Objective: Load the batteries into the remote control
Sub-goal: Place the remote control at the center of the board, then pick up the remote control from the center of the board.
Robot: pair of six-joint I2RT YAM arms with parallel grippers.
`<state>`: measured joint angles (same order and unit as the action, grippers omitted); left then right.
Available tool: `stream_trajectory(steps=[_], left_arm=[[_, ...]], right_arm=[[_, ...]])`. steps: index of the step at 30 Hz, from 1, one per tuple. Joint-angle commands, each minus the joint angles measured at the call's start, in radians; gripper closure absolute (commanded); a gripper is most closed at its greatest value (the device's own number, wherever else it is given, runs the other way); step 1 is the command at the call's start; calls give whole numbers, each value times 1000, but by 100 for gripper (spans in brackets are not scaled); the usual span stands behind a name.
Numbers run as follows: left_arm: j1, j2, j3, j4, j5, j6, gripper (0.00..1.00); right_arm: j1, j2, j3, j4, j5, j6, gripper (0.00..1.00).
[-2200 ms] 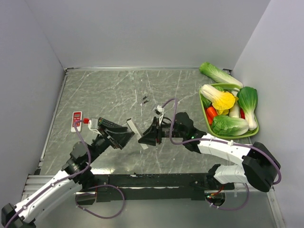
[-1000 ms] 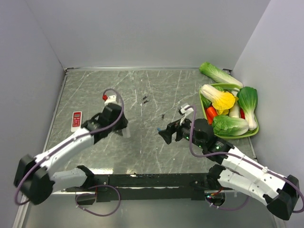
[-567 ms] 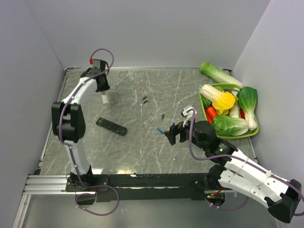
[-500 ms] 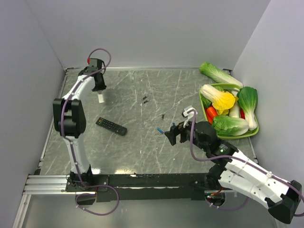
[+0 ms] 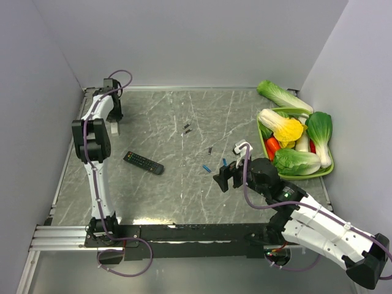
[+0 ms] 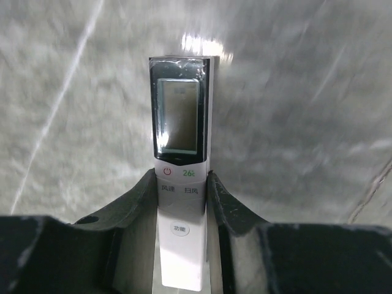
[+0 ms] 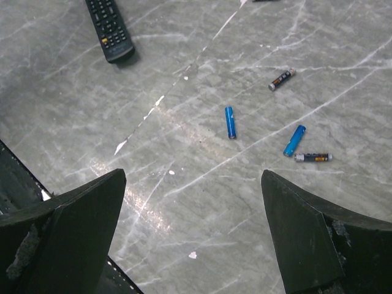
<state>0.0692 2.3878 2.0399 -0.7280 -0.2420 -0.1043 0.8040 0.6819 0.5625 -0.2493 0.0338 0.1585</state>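
From above, my left gripper (image 5: 114,117) is far beyond the black remote (image 5: 144,162), near the back-left corner. It seems to carry a white remote (image 5: 114,128), though that is small at this range. My right gripper (image 5: 224,180) hangs to the right of the black remote, with the batteries (image 5: 206,167) scattered between them. Left wrist: my fingers are partly closed, pinching the white remote's lower half, screen up. Right wrist: my jaws gape wide and empty; two blue and two black batteries lie on the table (image 7: 184,214), right of the black remote.
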Motion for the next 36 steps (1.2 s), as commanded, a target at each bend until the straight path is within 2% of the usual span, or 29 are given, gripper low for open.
stream_trajectory(steps=[1, 2, 5, 6, 8, 9, 13, 17, 18, 24, 30, 36], left_arm=[[9, 71, 74, -19, 13, 28, 84], [9, 83, 75, -19, 10, 23, 79], [7, 79, 71, -22, 13, 15, 56], [9, 70, 66, -14, 17, 9, 42], [9, 35, 48, -4, 23, 0, 31], [9, 19, 42, 1, 27, -6, 20], [11, -77, -6, 41, 21, -35, 2], [9, -227, -63, 76, 3, -84, 1], [9, -258, -78, 84, 6, -93, 3], [9, -542, -225, 154, 87, -198, 3], [9, -892, -481, 297, 196, -293, 3], [11, -1194, -748, 355, 233, -331, 3]], right_arm=[[-5, -16, 13, -34, 23, 7, 0], [-5, -16, 11, -39, 26, 10, 0], [-5, -18, 10, -36, 35, 19, 0], [-5, -18, 11, -38, 37, 24, 0], [-5, -16, 14, -42, 52, 23, 0], [-6, -16, 22, -47, 61, 24, 0], [-5, -44, 30, -79, 115, 36, 0], [-5, -87, 40, -119, 228, 64, 0], [-5, -96, 48, -126, 250, 79, 0], [-5, -182, 83, -240, 463, 205, 0], [-6, -232, 116, -327, 500, 229, 0], [-5, -307, 131, -375, 528, 237, 0]])
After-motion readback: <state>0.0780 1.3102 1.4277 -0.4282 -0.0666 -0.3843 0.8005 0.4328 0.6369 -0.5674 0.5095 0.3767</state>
